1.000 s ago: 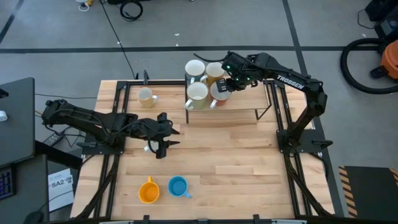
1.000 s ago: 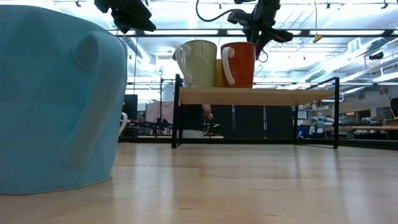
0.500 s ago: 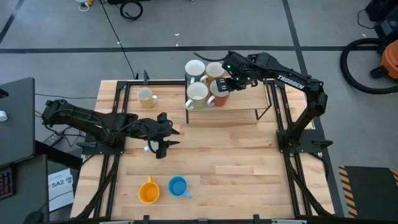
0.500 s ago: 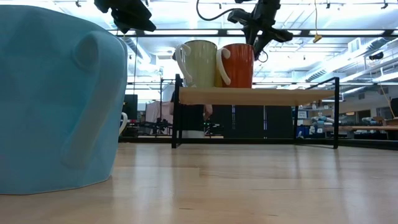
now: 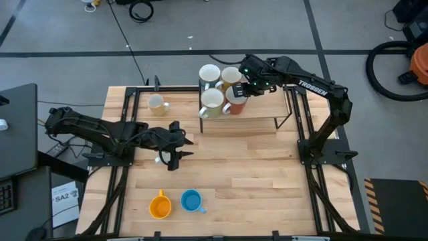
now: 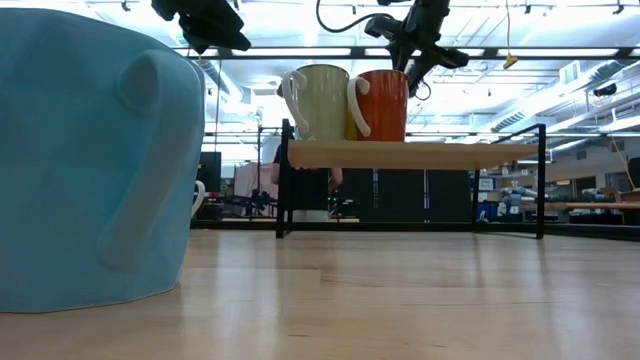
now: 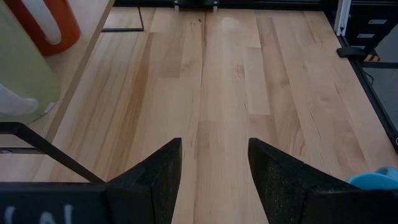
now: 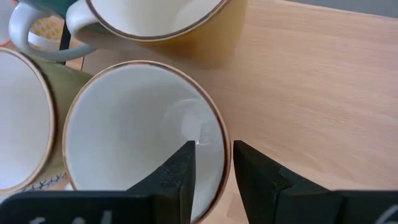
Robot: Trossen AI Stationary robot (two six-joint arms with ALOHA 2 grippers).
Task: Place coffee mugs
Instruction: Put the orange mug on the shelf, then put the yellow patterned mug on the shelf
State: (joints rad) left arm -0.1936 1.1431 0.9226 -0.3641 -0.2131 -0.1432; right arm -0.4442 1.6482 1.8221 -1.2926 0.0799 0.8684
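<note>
On the raised wooden shelf at the far side stand several coffee mugs: two pale ones at the back, a pale green one and a reddish-brown one in front. My right gripper is open over the reddish-brown mug, its fingers astride the rim. My left gripper hangs open above the bare table at centre left. A cream mug stands on the table at the far left. An orange mug and a blue mug stand near the front edge. My right gripper comes from above with one finger inside the reddish-brown mug and the other outside its rim. A gap shows between the inner finger and the wall. Whether the outer finger touches the rim I cannot tell. The mug stands upright on the shelf.
The shelf's black metal legs and the table's black side frames border the work area. The shelf's right half and the table's middle show bare wood. In the low view the blue mug fills the near left.
The reddish-brown mug has shifted a little on the shelf toward the pale green mug, so that its handle now overlaps that mug in the low view. My right gripper stays over it. My left arm has kept still.
</note>
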